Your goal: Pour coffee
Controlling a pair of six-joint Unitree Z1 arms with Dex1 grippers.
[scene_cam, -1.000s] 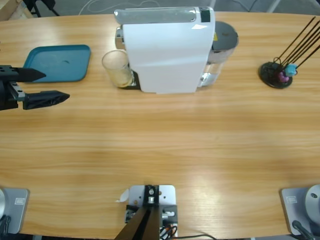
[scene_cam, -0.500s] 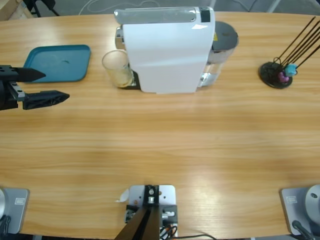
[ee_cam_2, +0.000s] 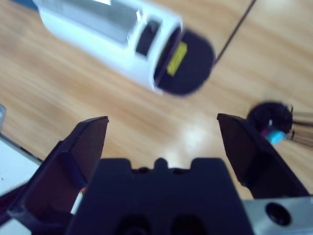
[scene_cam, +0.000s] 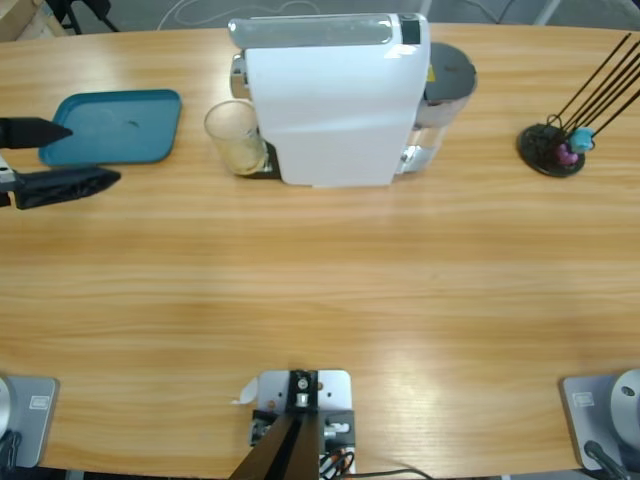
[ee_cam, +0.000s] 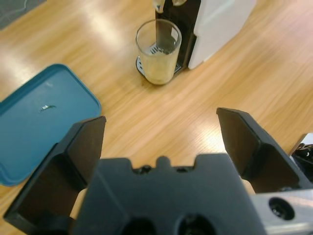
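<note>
Coffee (ee_cam: 157, 72) shows through the tumbler in the left wrist view; both hands gape empty

From my seat the left arm's matte black two-jaw gripper (ee_cam: 159, 142) has chunky wedge-shaped jaws on a blocky black body with round recesses, plus a silver-grey bracket with a screw hole. The right arm's matching black gripper (ee_cam_2: 161, 142) looks identical.

Bright even light, soft glare on table (scene_cam: 330, 300); right wrist view blurred, perhaps motion
</note>
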